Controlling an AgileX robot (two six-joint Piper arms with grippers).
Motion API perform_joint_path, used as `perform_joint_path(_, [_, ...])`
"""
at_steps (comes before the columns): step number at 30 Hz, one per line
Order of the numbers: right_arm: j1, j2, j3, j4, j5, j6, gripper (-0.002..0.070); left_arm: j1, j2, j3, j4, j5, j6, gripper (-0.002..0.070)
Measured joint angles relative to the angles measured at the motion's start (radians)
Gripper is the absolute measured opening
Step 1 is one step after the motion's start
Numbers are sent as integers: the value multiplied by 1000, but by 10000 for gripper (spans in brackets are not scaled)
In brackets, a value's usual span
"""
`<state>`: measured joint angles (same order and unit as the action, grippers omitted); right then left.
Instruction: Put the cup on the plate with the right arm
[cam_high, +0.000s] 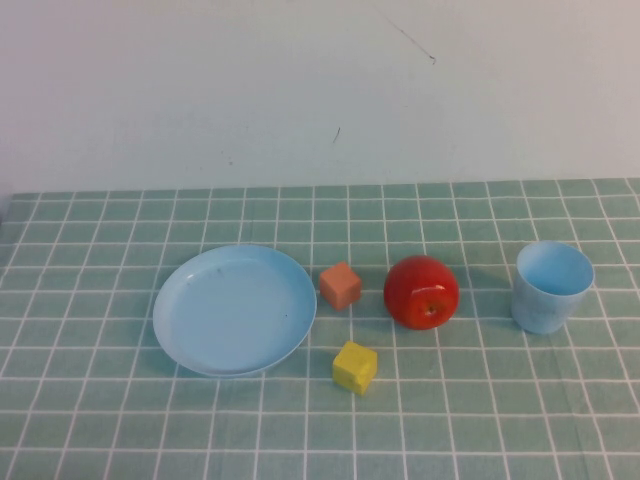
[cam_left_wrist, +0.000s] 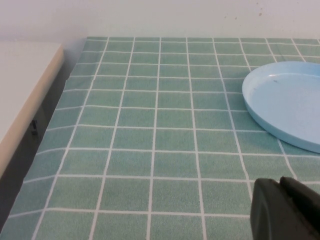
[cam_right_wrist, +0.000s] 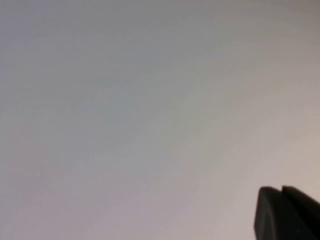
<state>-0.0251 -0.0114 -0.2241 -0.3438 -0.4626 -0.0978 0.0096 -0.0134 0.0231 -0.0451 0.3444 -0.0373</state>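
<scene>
The task is at its very first step: nothing is gripped yet, and no arm shows in the high view. Nearest on the table (cam_high: 90, 430), which has a green checked cloth, lies a yellow block (cam_high: 355, 367). A little farther stand, from left to right, the plate (cam_high: 235, 309), an orange block (cam_high: 341, 286), a red apple (cam_high: 422, 291) and the cup (cam_high: 551, 286). The cup stands upright at the far right, well apart from the plate, with the apple and the blocks between them.

The left tool (cam_left_wrist: 285, 210) hangs low over the table, left of the plate; its fingers seem pressed together. The right tool (cam_right_wrist: 287, 212) faces only a blank pale surface; its fingers also seem together. I judge that the right arm must next come down toward the cup and spread its fingers around it.
</scene>
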Motion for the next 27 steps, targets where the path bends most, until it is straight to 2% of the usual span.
perform_joint_path(7, [0, 157, -335, -42, 264, 7, -2, 0, 0, 0, 0, 0, 0, -3])
perform_joint_path(13, [0, 413, -550, -42, 727, 11, -2, 0, 0, 0, 0, 0, 0, -3])
perform_joint_path(16, [0, 533, -596, -42, 880, 11, -2, 0, 0, 0, 0, 0, 0, -3])
perform_joint_path(20, [0, 632, -601, -17, 904, 11, -2, 0, 0, 0, 0, 0, 0, -3])
perform_joint_path(24, [0, 688, -603, 170, 892, 25, -2, 0, 0, 0, 0, 0, 0, -3])
perform_joint_path(27, [0, 751, -617, 302, 905, -36, -2, 0, 0, 0, 0, 0, 0, -2])
